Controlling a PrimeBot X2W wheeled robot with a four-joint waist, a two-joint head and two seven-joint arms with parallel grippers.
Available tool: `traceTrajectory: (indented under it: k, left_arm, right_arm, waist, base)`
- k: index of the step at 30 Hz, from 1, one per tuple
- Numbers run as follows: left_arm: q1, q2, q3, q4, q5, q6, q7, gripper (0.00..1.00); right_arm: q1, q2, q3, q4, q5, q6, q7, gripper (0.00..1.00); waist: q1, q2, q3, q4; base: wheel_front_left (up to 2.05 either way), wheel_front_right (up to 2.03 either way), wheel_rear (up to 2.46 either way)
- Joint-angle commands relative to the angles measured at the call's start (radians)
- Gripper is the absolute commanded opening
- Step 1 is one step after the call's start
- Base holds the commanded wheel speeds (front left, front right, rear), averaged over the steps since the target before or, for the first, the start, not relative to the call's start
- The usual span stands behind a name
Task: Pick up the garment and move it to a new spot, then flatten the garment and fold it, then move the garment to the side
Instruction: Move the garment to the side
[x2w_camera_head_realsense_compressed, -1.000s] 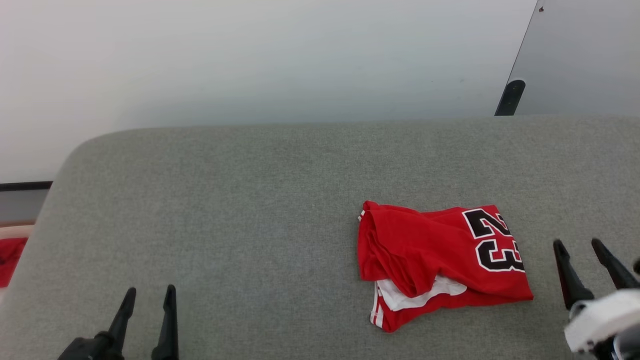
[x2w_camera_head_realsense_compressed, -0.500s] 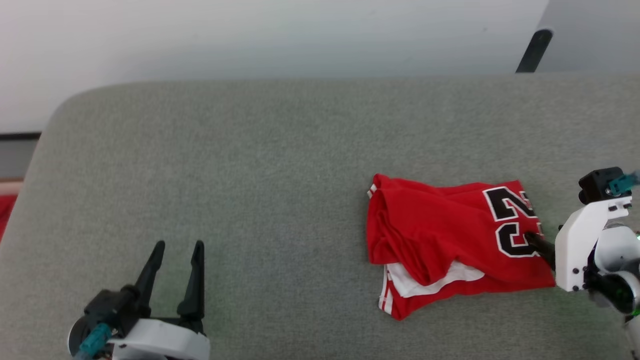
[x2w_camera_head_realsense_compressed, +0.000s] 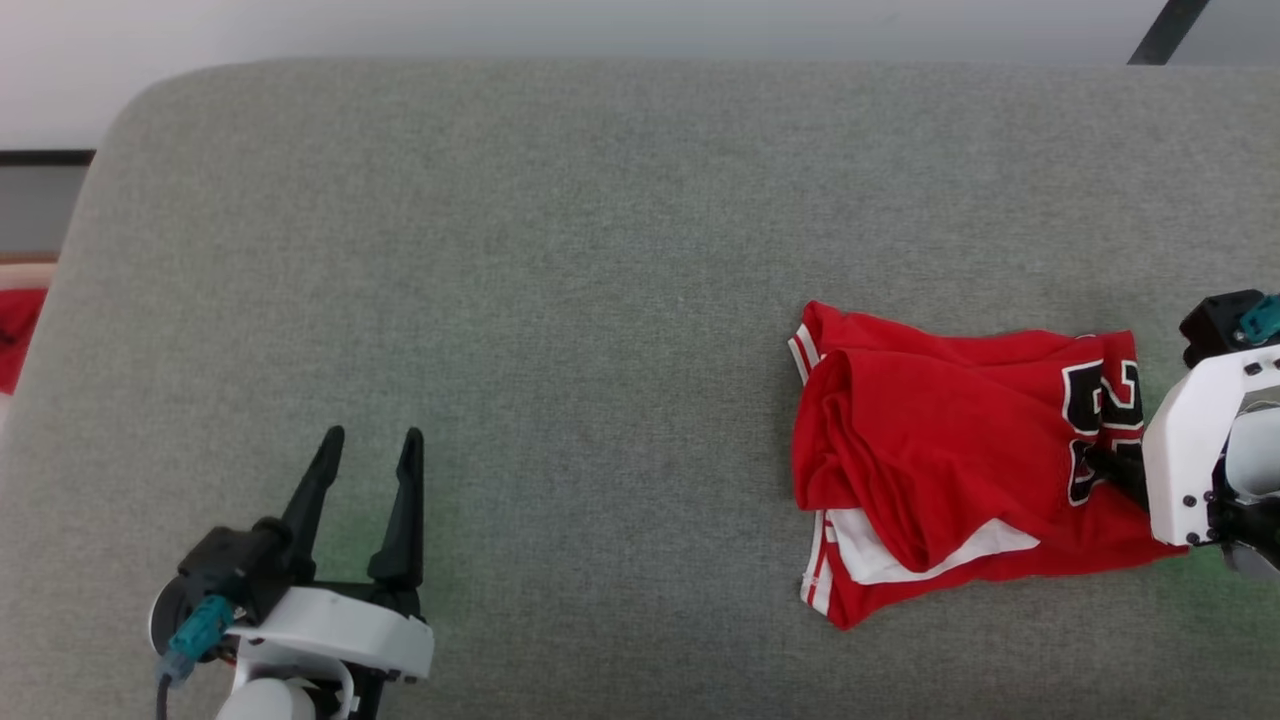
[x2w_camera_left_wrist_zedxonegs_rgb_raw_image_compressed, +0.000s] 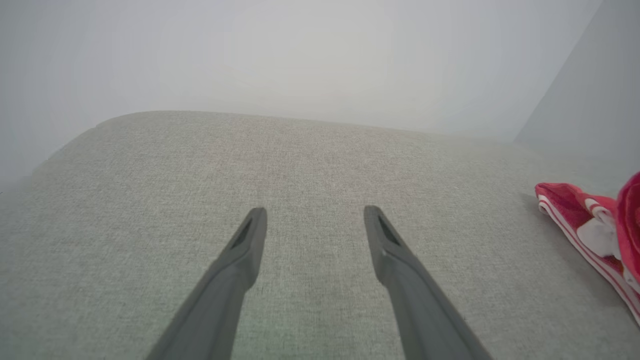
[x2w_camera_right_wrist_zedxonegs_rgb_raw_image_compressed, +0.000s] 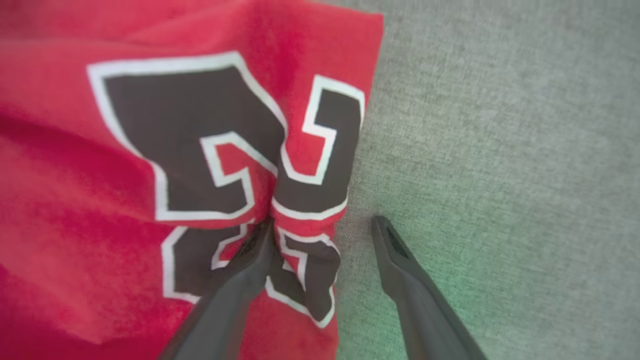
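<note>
Right jaws lowered astride garment (x2w_camera_head_realsense_compressed: 930, 450) edge (wide, gripping nothing), left jaws wide over grey surface (x2w_camera_head_realsense_compressed: 600, 250)

Grey fabric tabletop (x2w_camera_head_realsense_compressed: 560, 250) w/ rounded corner is seen below white wall (x2w_camera_head_realsense_compressed: 400, 25). Red scrap (x2w_camera_head_realsense_compressed: 15, 335) is seen off its left edge, dark bar (x2w_camera_head_realsense_compressed: 1167, 32) at top right.

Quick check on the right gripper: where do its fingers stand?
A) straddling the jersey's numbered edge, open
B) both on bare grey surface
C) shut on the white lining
A: the right gripper is open, one finger on the garment at its number, the other over the grey surface.
</note>
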Motion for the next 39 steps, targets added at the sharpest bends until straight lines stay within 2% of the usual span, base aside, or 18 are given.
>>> traceTrajectory:
  k: [1, 8, 15, 22, 30, 39]
  left_arm:
    - [-0.015, 0.0, -0.003, 0.003, 0.003, -0.004, 0.001, 1.0]
    - [-0.012, 0.011, -0.002, -0.003, 0.004, -0.004, 0.001, 1.0]
    - [-0.01, 0.035, -0.002, -0.035, 0.004, -0.004, 0.001, 1.0]
    - [-0.031, 0.078, -0.001, -0.071, 0.007, -0.004, 0.001, 1.0]
    - [-0.079, 0.136, -0.024, -0.111, 0.002, -0.004, 0.001, 1.0]
    - [-0.13, 0.182, -0.033, -0.137, -0.009, -0.004, 0.003, 1.0]
  right_arm:
    - [0.031, 0.041, 0.041, 0.027, 0.019, -0.001, -0.012, 0.0]
    - [0.019, 0.039, -0.006, 0.042, 0.042, -0.002, -0.134, 0.0]
    - [0.022, -0.017, -0.102, 0.016, 0.068, -0.001, -0.225, 0.0]
    - [0.005, -0.104, -0.218, 0.024, 0.052, -0.001, -0.274, 0.0]
    - [-0.054, -0.147, -0.346, 0.085, -0.014, -0.001, -0.351, 0.0]
    - [-0.147, -0.151, -0.394, 0.195, -0.167, -0.001, -0.459, 0.0]
  waist:
    - [0.0, -0.0001, 0.015, 0.012]
    - [0.0, -0.0001, 0.004, -0.028]
    - [0.0, -0.0001, 0.004, -0.108]
    - [0.0, -0.0001, 0.038, -0.189]
    - [0.0, -0.0001, 0.101, -0.236]
    - [0.0, -0.0001, 0.163, -0.236]
  base:
    - [0.0, 0.0, 0.0]
    - [0.0, 0.0, 0.0]
    - [0.0, 0.0, 0.0]
    - [0.0, 0.0, 0.0]
    - [0.0, 0.0, 0.0]
    - [0.0, 0.0, 0.0]
